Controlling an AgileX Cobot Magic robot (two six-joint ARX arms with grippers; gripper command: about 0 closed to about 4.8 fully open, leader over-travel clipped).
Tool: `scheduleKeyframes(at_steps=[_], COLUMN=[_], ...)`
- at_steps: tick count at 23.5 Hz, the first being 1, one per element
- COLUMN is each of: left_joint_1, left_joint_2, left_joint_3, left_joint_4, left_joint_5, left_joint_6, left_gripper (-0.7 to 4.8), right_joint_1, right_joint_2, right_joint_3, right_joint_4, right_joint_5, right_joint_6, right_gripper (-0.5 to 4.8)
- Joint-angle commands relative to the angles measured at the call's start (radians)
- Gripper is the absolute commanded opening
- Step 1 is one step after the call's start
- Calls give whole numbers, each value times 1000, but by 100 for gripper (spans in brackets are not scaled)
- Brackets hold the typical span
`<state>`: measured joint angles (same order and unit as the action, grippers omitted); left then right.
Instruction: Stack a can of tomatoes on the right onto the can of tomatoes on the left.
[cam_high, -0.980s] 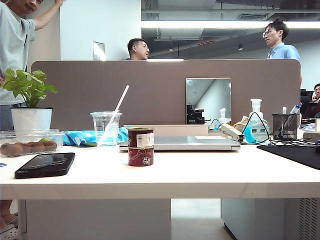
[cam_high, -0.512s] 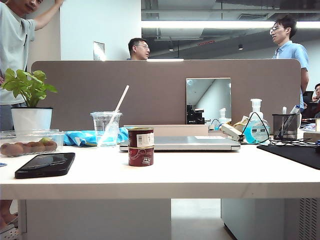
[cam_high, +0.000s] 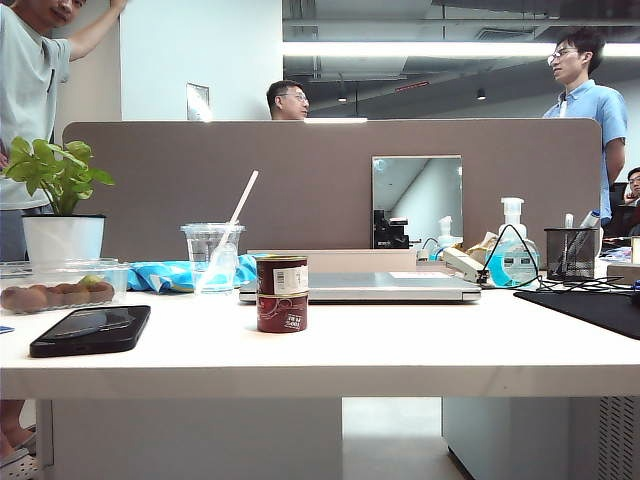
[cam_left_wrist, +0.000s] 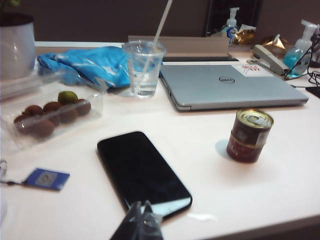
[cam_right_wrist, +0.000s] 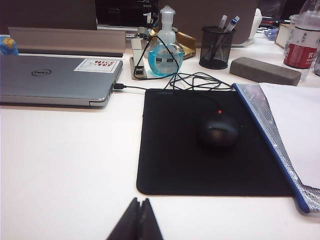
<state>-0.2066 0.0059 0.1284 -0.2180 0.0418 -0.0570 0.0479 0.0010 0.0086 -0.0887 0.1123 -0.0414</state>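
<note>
One dark red column of tomato can (cam_high: 281, 293) stands on the white table (cam_high: 400, 350), in front of the laptop. Its upper half carries a white label and its lower half is dark red. I cannot tell whether it is one can or two stacked. The left wrist view shows the same can (cam_left_wrist: 249, 135) with its pull-tab lid upward. My left gripper (cam_left_wrist: 141, 204) is shut and empty, hovering by the near end of the black phone (cam_left_wrist: 142, 172), well short of the can. My right gripper (cam_right_wrist: 139, 201) is shut and empty above bare table near the mouse pad (cam_right_wrist: 175, 160). Neither gripper shows in the exterior view.
A closed silver laptop (cam_left_wrist: 230, 87) lies behind the can. A plastic cup with a straw (cam_left_wrist: 144, 67), a blue cloth (cam_left_wrist: 85, 65), a box of fruit (cam_left_wrist: 50, 112) and a plant pot (cam_high: 62, 238) stand further left. A mouse (cam_right_wrist: 217, 130), cables and a pen holder (cam_right_wrist: 216, 47) are on the right.
Nothing on the table has moved. Only the people behind the partition have shifted a little.
</note>
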Motion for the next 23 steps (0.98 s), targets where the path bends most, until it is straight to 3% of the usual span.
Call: scheduleKeyframes(at_steps=[1,4,13,23], left_joint_1=[6,47,178,187], left_joint_2=[2,2,2,2], left_joint_3=[-63,-116,-119,-119], left_joint_4=[79,150,153,152], left_joint_5=[-27,-21,-20,-19], left_joint_6=[4,-9,-3,-3], left_gripper=[-4,-4,-4,-4], right_joint_1=[2,1,2,2], right_joint_2=[0,0,0,0], right_joint_3=[-8,-8,-8,-8], right_joint_4=[11,11,11,11], right_joint_5=[0,0,0,0], right_joint_6=[0,0,0,0], right_gripper=[-8,-8,-8,-8])
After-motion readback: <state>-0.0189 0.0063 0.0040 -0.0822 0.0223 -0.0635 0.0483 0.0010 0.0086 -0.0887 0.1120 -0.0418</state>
